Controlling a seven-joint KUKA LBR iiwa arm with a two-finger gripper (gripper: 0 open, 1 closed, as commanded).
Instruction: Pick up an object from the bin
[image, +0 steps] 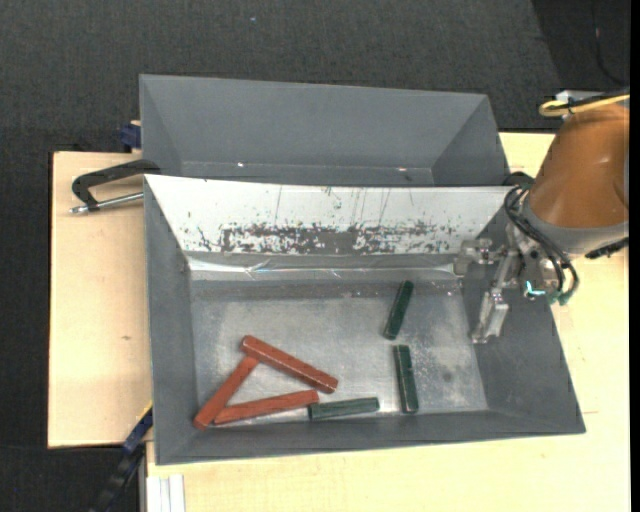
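Note:
My gripper (487, 325) hangs over the right side of the bin, close to the right wall, and nothing shows between its fingers. Left of it on the bin floor lies a dark green stick (398, 309), tilted. A second dark green stick (405, 378) lies below that one, near the front wall, down and left of my gripper. Both sticks are apart from the gripper.
A third dark green stick (344, 408) lies along the front wall. Three red-brown sticks (288, 363) form a triangle at the front left. The orange-covered arm stands over the bin's right rim.

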